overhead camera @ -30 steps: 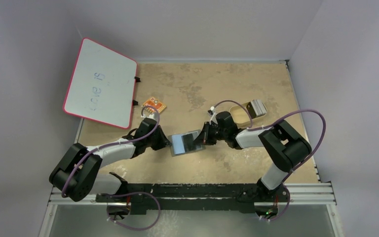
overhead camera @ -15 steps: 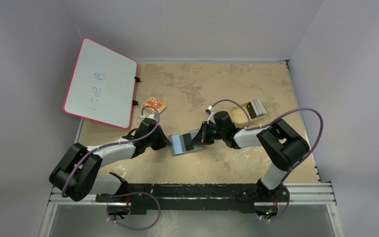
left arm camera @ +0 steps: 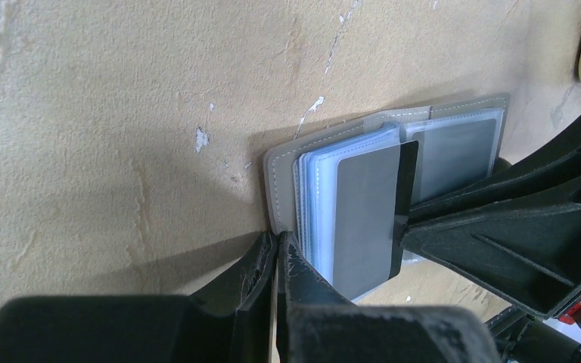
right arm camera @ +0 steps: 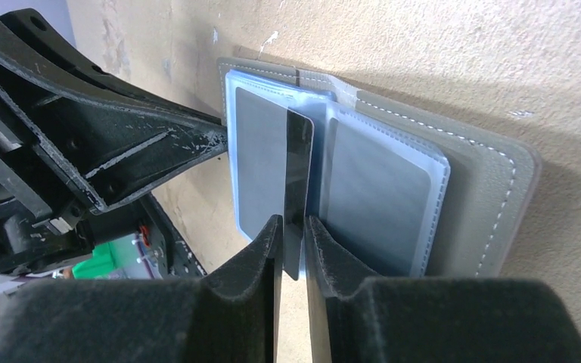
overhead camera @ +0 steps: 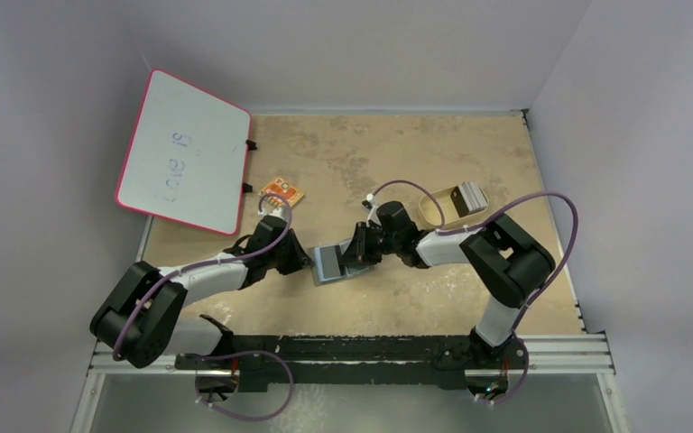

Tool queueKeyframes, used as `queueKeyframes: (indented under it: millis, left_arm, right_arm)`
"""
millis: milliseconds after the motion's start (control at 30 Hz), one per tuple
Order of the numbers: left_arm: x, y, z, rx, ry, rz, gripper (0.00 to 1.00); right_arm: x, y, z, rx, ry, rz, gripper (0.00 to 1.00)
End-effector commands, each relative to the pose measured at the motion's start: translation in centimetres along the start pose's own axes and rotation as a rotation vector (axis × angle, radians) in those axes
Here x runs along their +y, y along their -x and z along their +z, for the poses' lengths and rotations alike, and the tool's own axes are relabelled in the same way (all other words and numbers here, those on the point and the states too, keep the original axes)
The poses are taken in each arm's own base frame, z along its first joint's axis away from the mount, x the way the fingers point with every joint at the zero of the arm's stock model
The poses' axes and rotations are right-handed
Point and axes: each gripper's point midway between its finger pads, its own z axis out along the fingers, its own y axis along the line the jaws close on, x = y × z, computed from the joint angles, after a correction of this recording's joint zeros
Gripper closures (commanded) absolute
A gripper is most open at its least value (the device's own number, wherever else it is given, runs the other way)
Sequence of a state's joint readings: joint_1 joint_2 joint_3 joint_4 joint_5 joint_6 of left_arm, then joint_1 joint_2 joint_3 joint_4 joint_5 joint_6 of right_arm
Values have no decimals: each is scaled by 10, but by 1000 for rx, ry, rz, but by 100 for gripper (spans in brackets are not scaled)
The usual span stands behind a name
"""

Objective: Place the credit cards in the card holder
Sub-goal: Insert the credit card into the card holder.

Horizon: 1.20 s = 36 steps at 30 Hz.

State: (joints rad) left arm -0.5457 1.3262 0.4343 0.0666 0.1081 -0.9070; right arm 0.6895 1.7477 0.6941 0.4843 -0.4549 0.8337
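Observation:
The card holder [overhead camera: 329,263] lies open at the table's middle, grey cover [left arm camera: 280,166] down, light blue sleeves up. My left gripper [overhead camera: 305,260] is shut on the cover's left edge [left arm camera: 278,240]. One grey credit card [right arm camera: 299,174] lies flat in the left sleeve, its black-striped edge sticking out toward the fold of the card holder [right arm camera: 484,189]. My right gripper [right arm camera: 293,227] straddles the card's near end with its fingers slightly apart and a thin gap showing beside the card. Further credit cards [overhead camera: 469,196] lean in the tan tray.
The tan oblong tray [overhead camera: 438,209] sits just behind the right arm. A pink-rimmed whiteboard [overhead camera: 185,153] leans at the back left, with a small orange item [overhead camera: 281,191] beside it. Both arms meet over the middle of the table.
My right gripper has slid left over the card holder, carrying the card further into the left sleeve, and its fingers have eased apart. The left arm has stayed put.

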Motion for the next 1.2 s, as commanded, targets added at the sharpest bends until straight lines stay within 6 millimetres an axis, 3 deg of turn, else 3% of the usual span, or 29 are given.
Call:
queueKeyframes:
  millis: [0,400,733,967,1067,1167]
  left_arm:
    - [-11,5,0,-19,-43,-10,100]
    - [-15,7,1,-19,-54,-9,100]
    - [-20,14,1,-28,-50,8,100]
    - [-27,24,-4,-55,-54,26,97]
    - [-32,31,-11,-77,-63,36,89]
    - [-39,41,-20,-110,-68,50,76]
  right_arm:
    - [9,8,4,-8,-9,-45,81]
    - [23,3,15,33,19,-113,77]
    - [19,3,-2,34,-61,-117,70]
    - [30,28,-22,-33,-134,-194,61]
    - [31,48,-36,-85,-176,-223,57]
    - [19,79,-59,-147,-259,-242,54]
